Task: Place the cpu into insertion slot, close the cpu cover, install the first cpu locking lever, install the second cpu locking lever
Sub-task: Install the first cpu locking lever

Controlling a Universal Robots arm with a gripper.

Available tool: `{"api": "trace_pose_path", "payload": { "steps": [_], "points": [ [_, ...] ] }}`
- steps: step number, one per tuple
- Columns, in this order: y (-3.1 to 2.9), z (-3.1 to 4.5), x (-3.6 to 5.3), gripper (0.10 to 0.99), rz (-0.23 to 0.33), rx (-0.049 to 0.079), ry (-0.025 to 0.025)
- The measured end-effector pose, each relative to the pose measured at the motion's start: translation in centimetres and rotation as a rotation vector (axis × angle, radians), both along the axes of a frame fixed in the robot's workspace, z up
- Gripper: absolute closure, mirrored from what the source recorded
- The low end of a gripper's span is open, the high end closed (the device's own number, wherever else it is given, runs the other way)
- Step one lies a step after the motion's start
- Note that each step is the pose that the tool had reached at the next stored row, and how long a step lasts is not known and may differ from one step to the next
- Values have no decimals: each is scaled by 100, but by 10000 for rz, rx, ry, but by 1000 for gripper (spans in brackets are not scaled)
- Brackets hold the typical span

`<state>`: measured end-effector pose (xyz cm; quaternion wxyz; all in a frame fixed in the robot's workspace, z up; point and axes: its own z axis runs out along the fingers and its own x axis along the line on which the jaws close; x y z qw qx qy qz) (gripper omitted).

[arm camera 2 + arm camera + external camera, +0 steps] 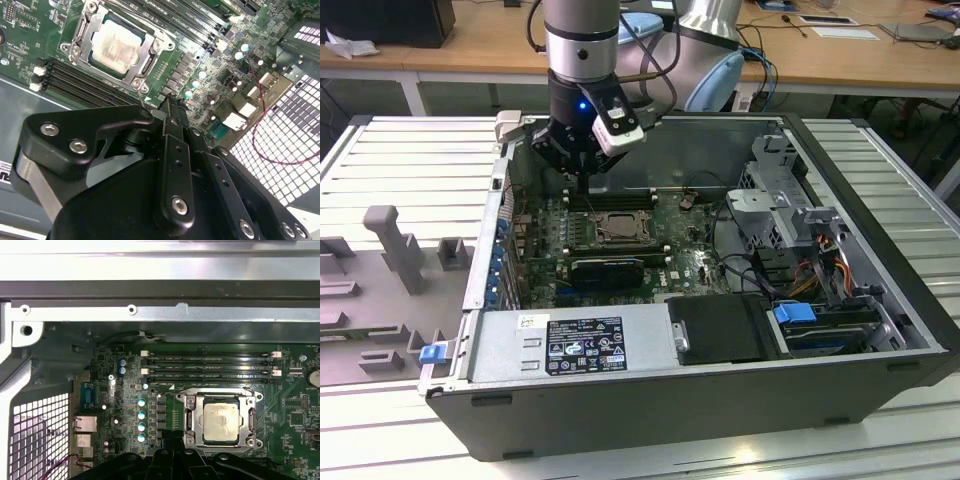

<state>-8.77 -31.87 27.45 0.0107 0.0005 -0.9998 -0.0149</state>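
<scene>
Fingers (173,135) closed together, empty, near memory slots (75,80), cpu (116,46) seated in insertion slot (81,36), capacitors (194,83) alongside

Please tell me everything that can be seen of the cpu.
The cpu is a small flat square with a pale silver-beige metal face, faintly smudged. It lies level, face up, in the insertion slot. The cpu cover lies down around it, framing its face. The gripper is apart from it.

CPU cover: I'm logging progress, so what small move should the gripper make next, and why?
Probably lower the shut gripper toward a locking lever beside the cpu cover: the cpu already lies in the insertion slot under that flat cover.
</scene>
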Motion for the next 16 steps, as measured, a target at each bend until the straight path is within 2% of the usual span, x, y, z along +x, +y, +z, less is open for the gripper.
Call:
{"api": "trace_pose_path", "payload": {
  "steps": [8,12,16],
  "points": [
    [-1,-2,-48,980,7,-1,-6],
    [4,-19,-131,980,29,1,-49],
    [19,-75,-196,980,66,0,-138]
  ]
}}
